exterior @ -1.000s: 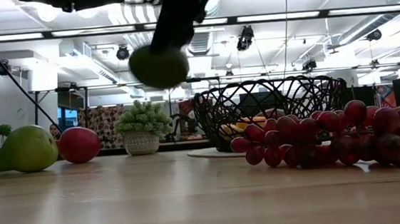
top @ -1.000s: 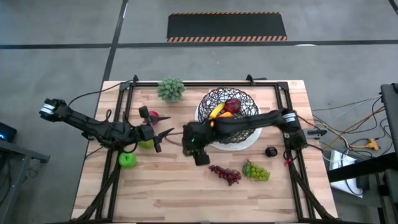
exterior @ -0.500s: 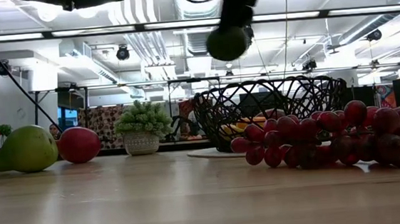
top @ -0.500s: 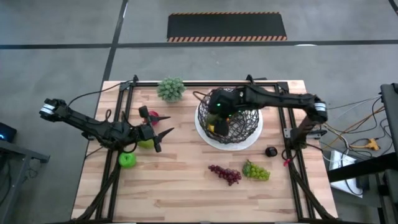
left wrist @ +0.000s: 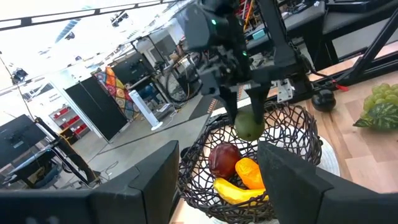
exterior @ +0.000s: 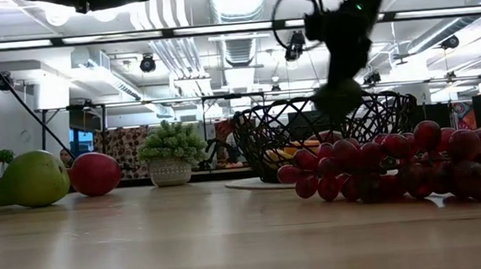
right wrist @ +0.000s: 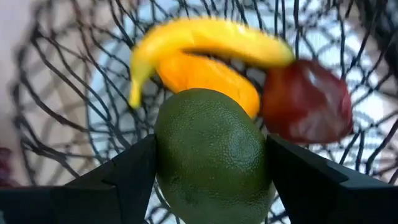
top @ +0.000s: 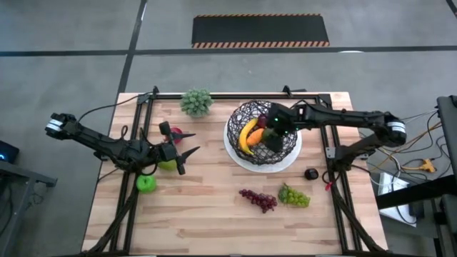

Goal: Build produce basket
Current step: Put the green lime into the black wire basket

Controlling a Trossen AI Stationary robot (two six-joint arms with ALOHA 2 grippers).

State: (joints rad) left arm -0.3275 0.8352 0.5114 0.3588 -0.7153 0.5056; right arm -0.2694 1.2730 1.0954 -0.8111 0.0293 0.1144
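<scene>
High view: the right gripper (top: 274, 128) is positioned over the round black wire basket (top: 240, 114) on its white plate base, at the far middle of the wooden table (top: 214, 214). Its fingers are clamped on a dark green, pebbly-skinned avocado (right wrist: 211, 152), held just above the basket's contents, as the left wrist view confirms (left wrist: 249, 126). Inside the basket lie a yellow banana (top: 247, 135), an orange carrot-like piece (left wrist: 250, 173) and a dark red apple (left wrist: 224, 159). The left gripper (top: 184, 157) waits near the table's left side with its fingers spread apart and holding nothing. Just beside it sit a green pear (exterior: 31, 179) and a red apple (exterior: 95, 173); a bright green apple (top: 146, 183) lies nearer the front edge. A bunch of purple grapes (top: 260, 199) and a bunch of green grapes (top: 294, 195) lie side by side in front of the basket. A leafy grey-green potted plant (top: 196, 102) stands at the far edge, left of the basket.
</scene>
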